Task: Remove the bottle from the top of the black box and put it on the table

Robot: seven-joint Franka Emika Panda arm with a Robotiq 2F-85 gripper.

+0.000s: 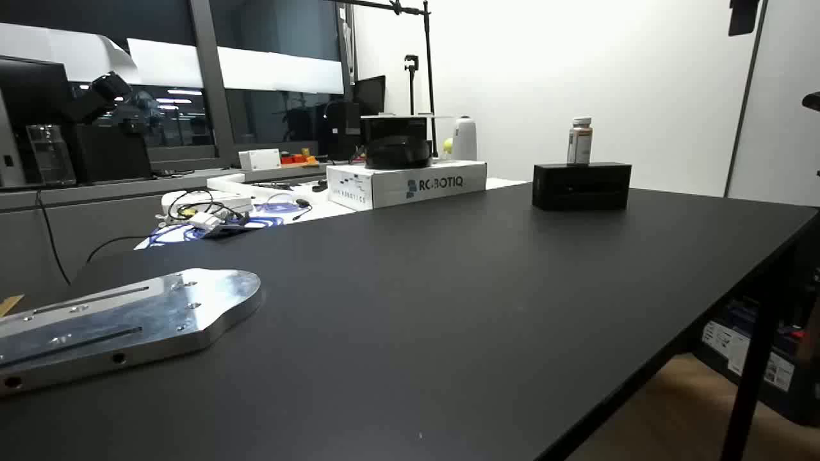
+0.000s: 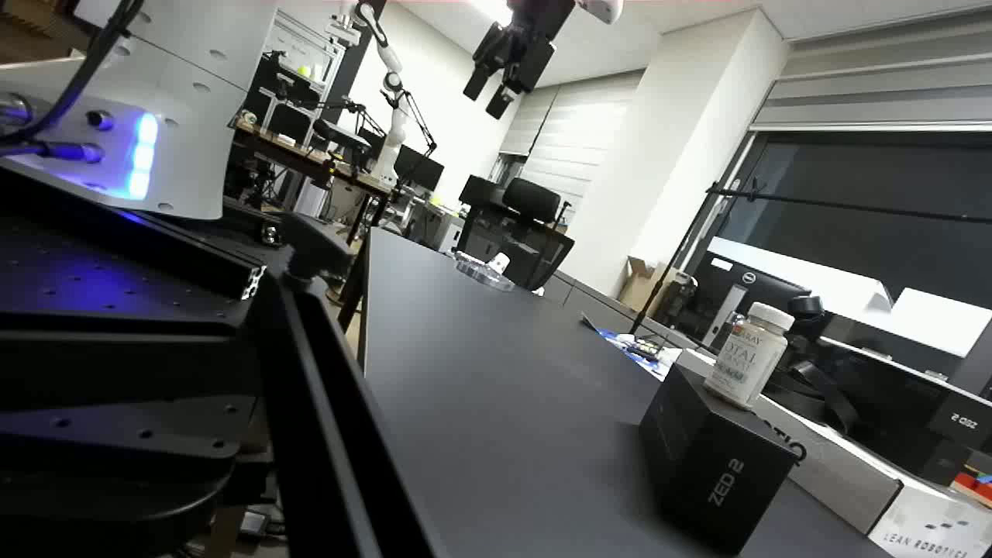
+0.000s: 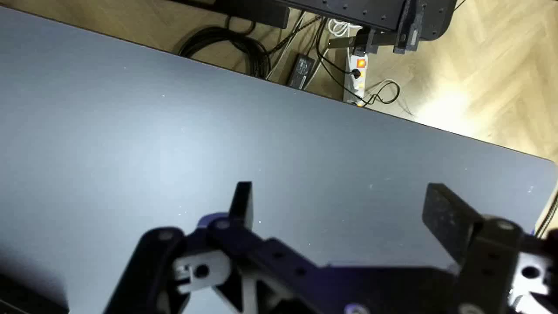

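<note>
The small whitish bottle stands upright on top of the black box; the bottle (image 1: 580, 144) (image 2: 746, 358) and the black box (image 1: 582, 187) (image 2: 709, 465) show in both exterior views. The box rests on the black table (image 1: 410, 288) (image 2: 504, 387), which also fills most of the wrist view (image 3: 130, 144). My gripper (image 2: 487, 94) hangs high above the table in an exterior view, well away from the bottle. In the wrist view the gripper (image 3: 340, 187) has its fingers wide apart, with only tabletop showing between them. The bottle does not show in the wrist view.
A silver metal plate (image 1: 134, 320) (image 2: 484, 273) lies at the table's other end. A long white lettered box (image 1: 423, 184) (image 2: 837, 457) stands beside the black box. Cables (image 1: 211, 218) lie past one edge. The robot base (image 2: 155, 116) stands by the table.
</note>
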